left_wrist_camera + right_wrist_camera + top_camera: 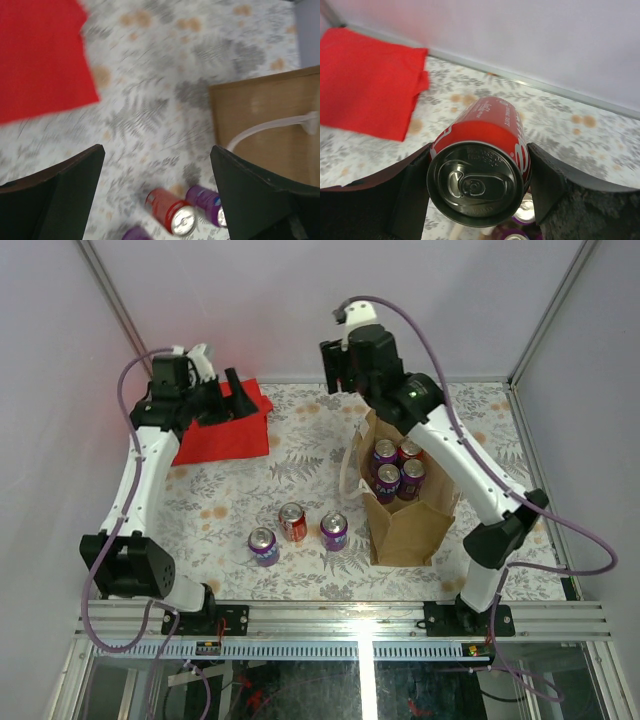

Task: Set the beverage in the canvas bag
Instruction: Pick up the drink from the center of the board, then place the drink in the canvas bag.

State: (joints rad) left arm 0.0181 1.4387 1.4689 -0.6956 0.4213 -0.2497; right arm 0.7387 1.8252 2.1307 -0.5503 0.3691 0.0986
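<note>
My right gripper (334,368) is raised above the far side of the canvas bag (408,525). In the right wrist view it (477,182) is shut on a red beverage can (482,150), gripped by its sides with the top facing the camera. The tan bag stands open and holds several cans (387,479), mostly purple; their tops show below the held can (526,212). My left gripper (228,400) is open and empty, high over the red cloth (226,426). In its wrist view (157,192) it looks down on a red can (171,214), a purple can (206,205) and the bag's side (265,115).
Three cans stand on the floral table left of the bag: purple (263,546), red (292,522) and purple (334,531). A cream strap (272,130) hangs over the bag's side. Walls close the table at the back and sides; a metal rail (350,625) runs along the near edge.
</note>
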